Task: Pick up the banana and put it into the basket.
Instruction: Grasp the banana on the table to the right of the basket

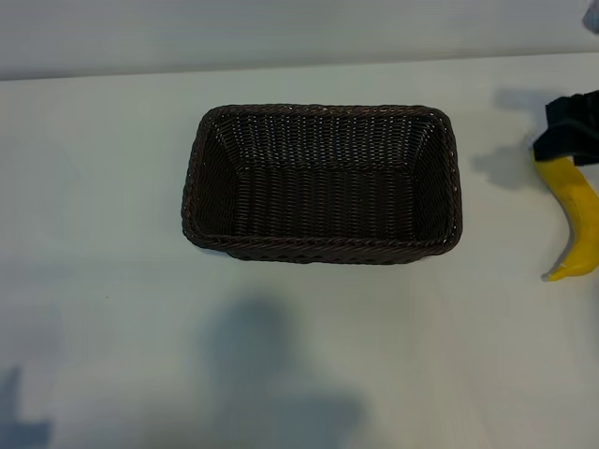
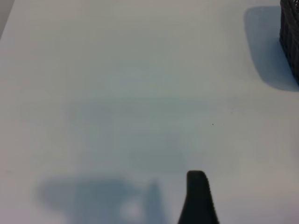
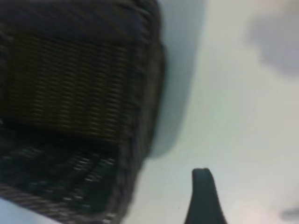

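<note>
Right gripper at the far right edge of the exterior view, black body over the upper end of the banana. Contact with that end is hidden, so whether the jaws are closed around it can't be told. Rest of the banana curves down and away from it, tip toward the near side; it's still resting on the table. One right fingertip shows in the right wrist view, with the basket wall beside it. Basket sits mid-table, empty, well apart from the banana.

Step in hand: pickup. Next move, if the grip isn't made yet, calls for lining up over the banana, lowering, then closing the jaws on it.

Left gripper parked over bare table, jaws open, holding nothing
</note>
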